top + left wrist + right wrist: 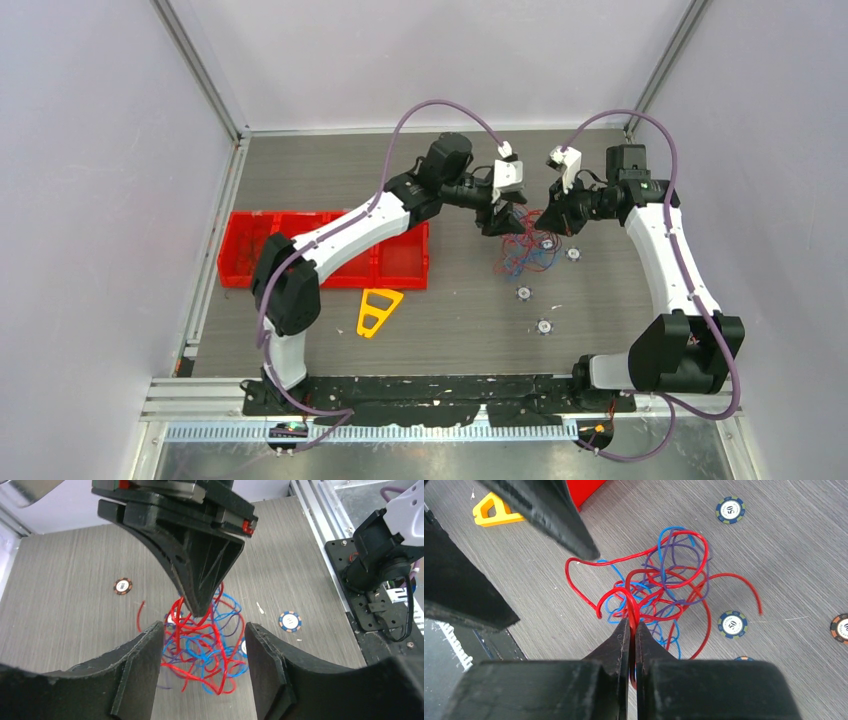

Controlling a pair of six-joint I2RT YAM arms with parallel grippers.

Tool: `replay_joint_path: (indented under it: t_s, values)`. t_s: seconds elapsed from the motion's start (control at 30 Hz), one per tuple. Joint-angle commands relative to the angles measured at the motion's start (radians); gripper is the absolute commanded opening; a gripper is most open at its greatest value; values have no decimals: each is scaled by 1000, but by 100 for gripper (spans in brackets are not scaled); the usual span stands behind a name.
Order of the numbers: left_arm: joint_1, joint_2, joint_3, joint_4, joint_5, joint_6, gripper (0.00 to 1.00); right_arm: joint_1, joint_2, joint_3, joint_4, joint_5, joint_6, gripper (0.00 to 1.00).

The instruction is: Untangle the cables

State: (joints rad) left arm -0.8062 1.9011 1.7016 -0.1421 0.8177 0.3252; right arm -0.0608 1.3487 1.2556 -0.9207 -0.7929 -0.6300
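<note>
The cables [524,250] are a tangle of thin red, blue and purple strands right of the middle of the table. My right gripper [553,222] is shut on red strands at the top of the tangle [659,580] and holds them up. Its jaws [633,622] are pressed together with the red wire between them. My left gripper [500,220] is open and empty, over the tangle. In the left wrist view its fingers [145,670] stand wide apart, with the hanging tangle [205,650] showing between them, and the right gripper [200,605] pinches the strands above.
Several poker chips [573,254] lie around the tangle, others [523,293] nearer the front. A red compartment bin [330,250] stands at the left, with a yellow triangular piece [377,310] in front of it. Walls close in the table.
</note>
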Motion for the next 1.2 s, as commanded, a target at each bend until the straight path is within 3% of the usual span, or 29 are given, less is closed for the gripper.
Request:
replay_joint_path:
  t_s: [0.0, 0.2, 0.3, 0.4, 0.6, 0.73, 0.77, 0.83, 0.9, 1.03, 1.17]
  values:
    - [-17, 26, 25, 88, -23, -95, 60, 6, -14, 40, 7, -45, 9, 6]
    - [-24, 73, 50, 60, -84, -173, 61, 6, -14, 48, -5, -44, 12, 5]
    - [-15, 21, -38, 91, -43, -106, 60, 6, -5, 60, -15, -39, 11, 5]
    - [-12, -20, -107, 75, -18, 0, 54, 6, 7, 73, -33, -46, 4, 6]
    - [-12, 12, -80, -41, -27, 124, 41, 6, 28, 81, -35, -57, 12, 5]
    - [-11, 19, -65, -54, -36, 148, 40, 6, 30, 79, -33, -46, 17, 5]
    - [-11, 18, -64, -52, -31, 155, 36, 6, 30, 74, -32, -44, 16, 5]
    - [-11, 17, -62, -47, -33, 159, 11, 6, 31, 69, -33, -42, 13, 5]
    - [-11, 19, -47, -57, -29, 162, 0, 4, 35, 68, -35, -41, 9, 5]
    - [-12, 26, 11, -97, -36, 142, 0, 1, 43, 51, -24, -30, -2, 6]
    - [-11, 0, 82, -66, -32, 40, 0, 0, 41, -36, 116, 76, 81, 23]
